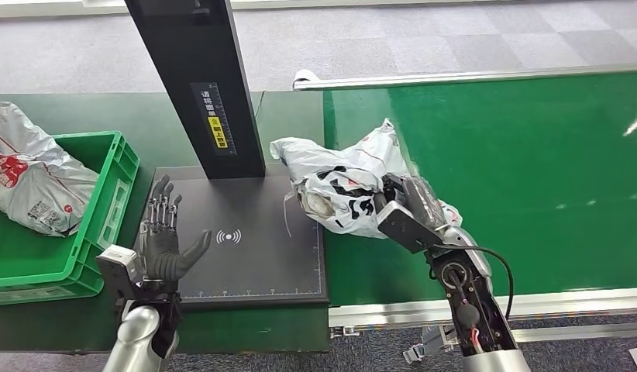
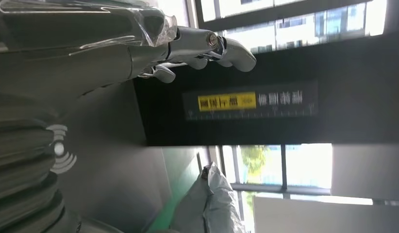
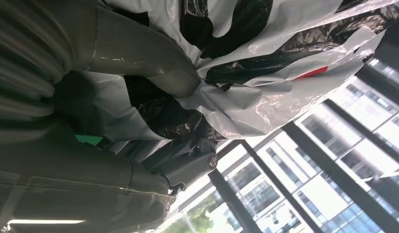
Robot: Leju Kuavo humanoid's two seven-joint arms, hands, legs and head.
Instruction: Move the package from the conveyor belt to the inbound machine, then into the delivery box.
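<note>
A crumpled white-and-black plastic package [image 1: 339, 182] hangs over the seam between the green conveyor belt [image 1: 525, 163] and the black inbound machine plate [image 1: 246, 240]. My right hand [image 1: 412, 203] grips its right side; in the right wrist view the thumb [image 3: 154, 63] presses into the package [image 3: 265, 73]. My left hand [image 1: 164, 236] stands open and upright over the plate's left part, fingers spread, holding nothing. The left wrist view shows its fingers [image 2: 207, 46] before the machine's black post [image 2: 246, 104]. The green delivery box [image 1: 83, 225] sits at the left.
The machine's black post [image 1: 203, 85] with a yellow label rises behind the plate. A grey-white parcel [image 1: 32, 174] lies in the green box. The belt's metal rail [image 1: 532, 298] runs along the near edge. Grey carpet floor lies beyond.
</note>
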